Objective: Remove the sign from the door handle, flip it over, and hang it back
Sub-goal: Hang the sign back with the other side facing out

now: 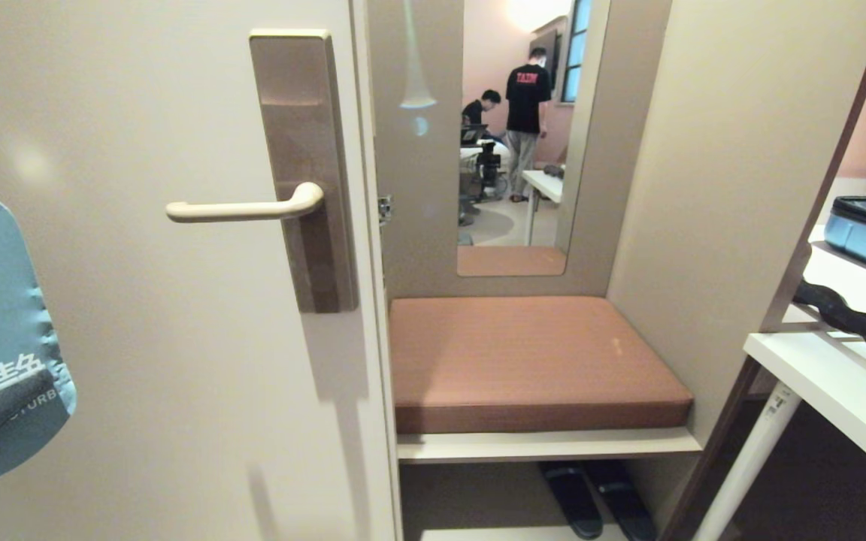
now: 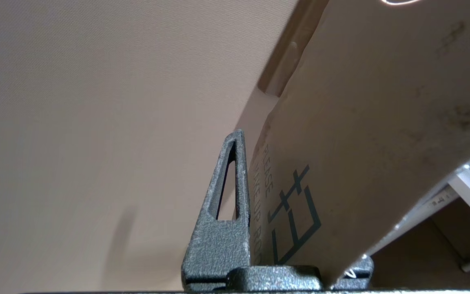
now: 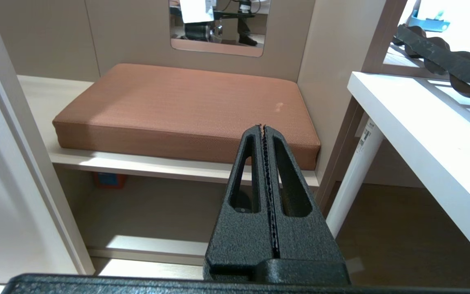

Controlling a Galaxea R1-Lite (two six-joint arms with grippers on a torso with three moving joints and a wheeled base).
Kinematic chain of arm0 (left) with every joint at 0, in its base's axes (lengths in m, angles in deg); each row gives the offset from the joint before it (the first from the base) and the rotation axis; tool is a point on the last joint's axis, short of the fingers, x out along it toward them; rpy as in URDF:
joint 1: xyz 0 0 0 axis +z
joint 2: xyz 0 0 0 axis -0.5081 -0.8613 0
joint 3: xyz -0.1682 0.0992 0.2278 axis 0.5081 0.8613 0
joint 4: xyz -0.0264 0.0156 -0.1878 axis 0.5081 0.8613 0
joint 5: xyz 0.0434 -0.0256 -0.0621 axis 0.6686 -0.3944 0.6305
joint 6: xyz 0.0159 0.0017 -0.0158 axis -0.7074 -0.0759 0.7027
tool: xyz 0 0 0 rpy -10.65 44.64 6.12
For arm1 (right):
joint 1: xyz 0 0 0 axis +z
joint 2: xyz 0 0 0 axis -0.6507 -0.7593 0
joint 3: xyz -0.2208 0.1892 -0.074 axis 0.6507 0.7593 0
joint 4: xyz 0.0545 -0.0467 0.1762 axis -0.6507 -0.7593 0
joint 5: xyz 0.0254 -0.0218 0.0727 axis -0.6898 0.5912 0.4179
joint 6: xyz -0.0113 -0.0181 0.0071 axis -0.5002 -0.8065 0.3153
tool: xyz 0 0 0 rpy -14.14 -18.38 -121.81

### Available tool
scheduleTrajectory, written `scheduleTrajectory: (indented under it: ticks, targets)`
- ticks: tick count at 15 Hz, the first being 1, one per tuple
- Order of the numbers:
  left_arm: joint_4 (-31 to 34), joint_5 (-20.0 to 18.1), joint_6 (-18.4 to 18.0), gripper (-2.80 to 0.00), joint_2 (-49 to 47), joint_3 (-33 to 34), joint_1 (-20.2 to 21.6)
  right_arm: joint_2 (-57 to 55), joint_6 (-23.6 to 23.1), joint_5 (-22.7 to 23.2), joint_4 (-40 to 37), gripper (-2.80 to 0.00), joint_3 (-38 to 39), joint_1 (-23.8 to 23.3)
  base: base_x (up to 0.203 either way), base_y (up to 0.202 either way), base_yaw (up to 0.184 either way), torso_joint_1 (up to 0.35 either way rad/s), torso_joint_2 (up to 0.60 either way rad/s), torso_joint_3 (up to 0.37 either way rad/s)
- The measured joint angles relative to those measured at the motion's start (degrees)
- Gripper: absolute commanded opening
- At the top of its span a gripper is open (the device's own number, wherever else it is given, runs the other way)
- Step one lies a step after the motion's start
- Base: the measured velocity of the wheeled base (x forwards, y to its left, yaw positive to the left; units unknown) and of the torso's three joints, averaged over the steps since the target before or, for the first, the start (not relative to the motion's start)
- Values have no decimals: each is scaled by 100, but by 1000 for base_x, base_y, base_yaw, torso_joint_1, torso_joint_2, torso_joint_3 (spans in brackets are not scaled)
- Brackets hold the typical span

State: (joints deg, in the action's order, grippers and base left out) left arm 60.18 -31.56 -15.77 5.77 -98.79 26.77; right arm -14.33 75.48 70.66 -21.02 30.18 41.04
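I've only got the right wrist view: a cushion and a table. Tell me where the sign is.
Observer: The left gripper holds the sign at the head view's left edge, off the door handle, which hangs bare.
Operator: Report which face points where.
Observer: The blue face with white text points toward the head camera. The brown face with dark text points toward the left wrist camera.
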Motion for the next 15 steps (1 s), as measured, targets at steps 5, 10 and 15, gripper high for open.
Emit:
scheduleTrajectory:
  ticks: [5,10,15]
  targets:
    - [-25,194,342,-280,-816,-516,7,0,0,-3,-2,-280,0,2,0,0,0,0,0,0]
    - [-451,200,548,-280,-1433,-607,9,0,0,-2,-4,-280,0,5,0,0,0,0,0,0]
    - [-784,212,569,-280,-1945,-614,9,0,1,0,-2,-280,0,2,0,0,0,0,0,0]
